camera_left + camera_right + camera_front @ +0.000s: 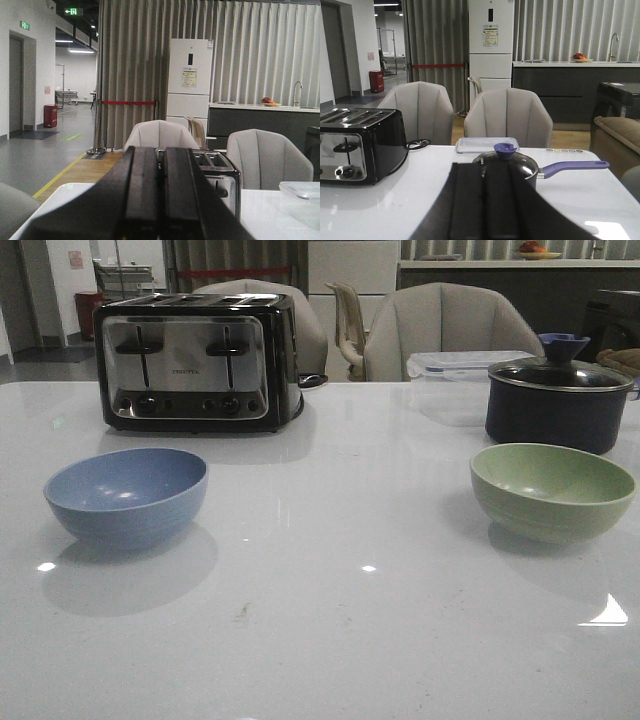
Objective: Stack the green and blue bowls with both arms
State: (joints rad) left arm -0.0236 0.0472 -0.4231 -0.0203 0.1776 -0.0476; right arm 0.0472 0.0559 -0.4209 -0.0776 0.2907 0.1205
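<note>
From the front view I see a white bench (330,640) carrying all the objects, with the toaster (195,360) as my landmark at the far left. The blue bowl (126,496) sits upright in front of the toaster, nearer to me and slightly to its left, apart from it. The green bowl (552,490) sits upright well to the right of the toaster, on the opposite side of the bench and well apart from the blue bowl. Just behind the green bowl stands a dark pot (556,400) with a glass lid and a blue knob; to the right of the toaster, a clear lidded container (455,375) lies against the pot's left flank. Neither arm appears in the front view.

In the left wrist view I see the left end effector (161,200) with its two black fingers (142,195) nearly closed, pointing toward the toaster (220,175). In the right wrist view the right end effector (487,210) likewise shows its fingers (467,205) nearly closed, aimed at the pot (512,162), which stands right of the toaster (360,145). Neither bowl is visible in the wrist views.
</note>
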